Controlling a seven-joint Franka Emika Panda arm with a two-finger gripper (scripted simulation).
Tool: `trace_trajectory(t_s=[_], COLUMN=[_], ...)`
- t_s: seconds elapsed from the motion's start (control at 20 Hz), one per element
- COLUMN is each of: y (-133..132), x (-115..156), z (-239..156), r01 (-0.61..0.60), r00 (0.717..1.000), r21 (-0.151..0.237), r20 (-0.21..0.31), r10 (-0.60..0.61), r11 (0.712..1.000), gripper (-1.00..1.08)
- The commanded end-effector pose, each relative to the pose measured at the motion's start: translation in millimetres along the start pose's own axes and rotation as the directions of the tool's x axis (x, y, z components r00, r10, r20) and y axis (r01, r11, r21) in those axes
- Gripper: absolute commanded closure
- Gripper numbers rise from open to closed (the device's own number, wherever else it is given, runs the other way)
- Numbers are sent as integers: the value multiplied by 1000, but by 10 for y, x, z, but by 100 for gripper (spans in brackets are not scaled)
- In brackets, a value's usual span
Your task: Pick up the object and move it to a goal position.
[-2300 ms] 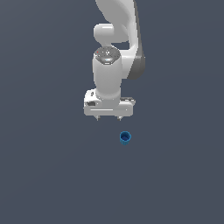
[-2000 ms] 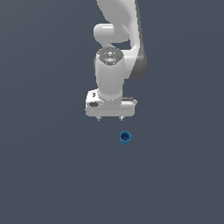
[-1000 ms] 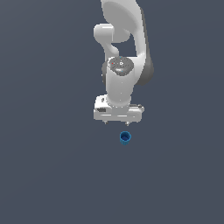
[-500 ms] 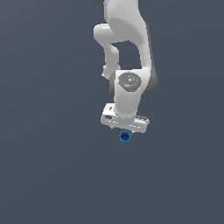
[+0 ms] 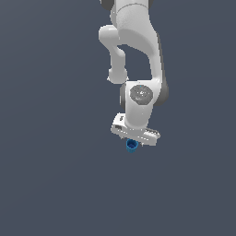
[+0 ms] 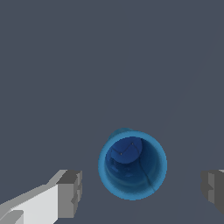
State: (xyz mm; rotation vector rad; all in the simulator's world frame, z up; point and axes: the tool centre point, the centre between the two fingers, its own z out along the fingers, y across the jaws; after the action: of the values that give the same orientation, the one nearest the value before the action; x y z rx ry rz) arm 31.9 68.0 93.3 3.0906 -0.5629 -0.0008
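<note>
The white arm (image 5: 133, 41) drops from the top of the exterior view and bends toward the middle of the frame, its wrist tilted so the hand (image 5: 134, 137) sits just below centre. Right under the hand, a little blue cup (image 5: 132, 145) peeks out, nearly all of it showing beneath the white bar of the hand. The cup stands on the plain grey worktop (image 5: 50, 184), which fills the whole frame around it.

In the wrist view the cup (image 6: 132, 165) sits in the lower middle of the picture, upright, seen from straight above. Its bright blue rim rings a darker hollow inside. One grey fingertip (image 6: 70, 193) shows at the lower left of that picture, on the end of a white finger. The other fingertip (image 6: 213, 189) is at the lower right edge, partly cut off by the frame. The cup lies between the two, nearer the lower-left one, with bare grey worktop (image 6: 87, 65) visible on both sides of it. Neither fingertip touches the cup. The hand (image 6: 142, 190) is released, spread wide, straddling the cup without gripping it.
</note>
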Motion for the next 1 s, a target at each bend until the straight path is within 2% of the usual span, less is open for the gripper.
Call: trace_trajectory(t_s=[0.0, 0.3, 0.7, 0.95], y=[-17, -19, -15, -21], x=[2, -3, -12, -1], z=[24, 62, 439, 532], r01=[-13, -11, -15, -15], r00=[1000, 1000, 1000, 1000], r21=[0, 0, 0, 0], r20=[-1, 0, 0, 0], r10=[13, 11, 15, 15], r11=[1000, 1000, 1000, 1000], gripper=[-92, -92, -92, -92])
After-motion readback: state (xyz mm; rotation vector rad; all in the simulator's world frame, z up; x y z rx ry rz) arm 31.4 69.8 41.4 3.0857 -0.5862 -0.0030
